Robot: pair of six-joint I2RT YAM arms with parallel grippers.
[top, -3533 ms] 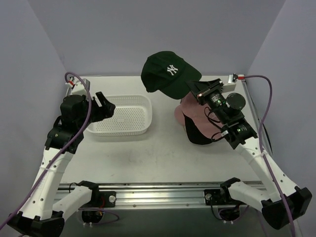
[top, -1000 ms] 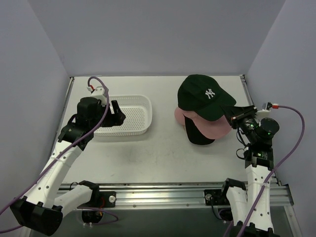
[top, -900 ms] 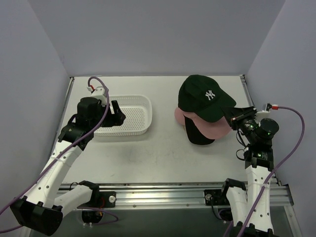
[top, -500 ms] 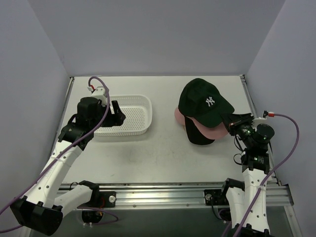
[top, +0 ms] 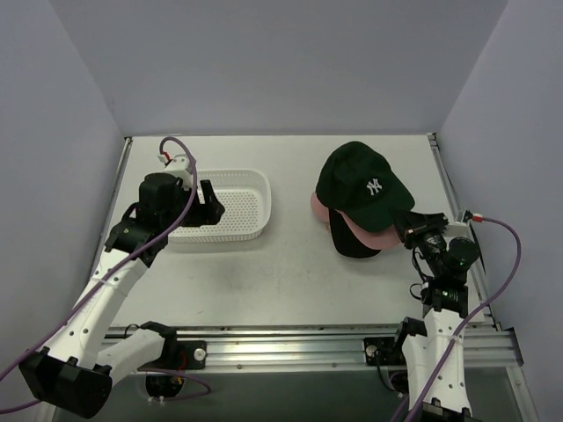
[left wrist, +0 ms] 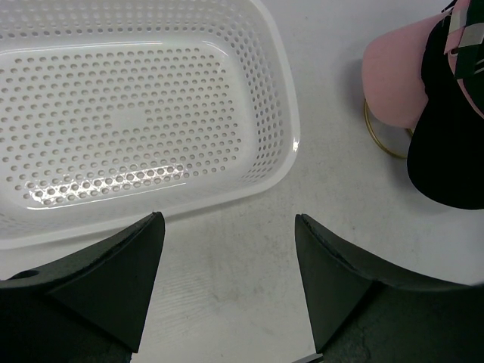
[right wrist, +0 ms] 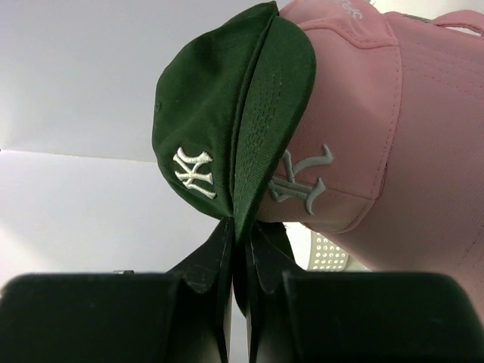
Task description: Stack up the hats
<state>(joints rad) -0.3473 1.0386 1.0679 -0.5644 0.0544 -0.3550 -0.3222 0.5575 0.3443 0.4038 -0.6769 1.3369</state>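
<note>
Right wrist view shows the right hand (right wrist: 238, 231) clamped on the brim of the dark green cap (right wrist: 204, 113), which lies over the pink cap (right wrist: 363, 113) near the right edge of the counter (top: 290, 272); light and soft-crowned, it should handle best by that stiffer brim, while the left hand (left wrist: 227, 219) hangs with its fingers apart.

dark green cap (top: 356, 176): white logo | pink cap (top: 378, 234): pale grey logo | black cap (top: 352, 248) | basket (top: 237, 231): white, perforated
</note>
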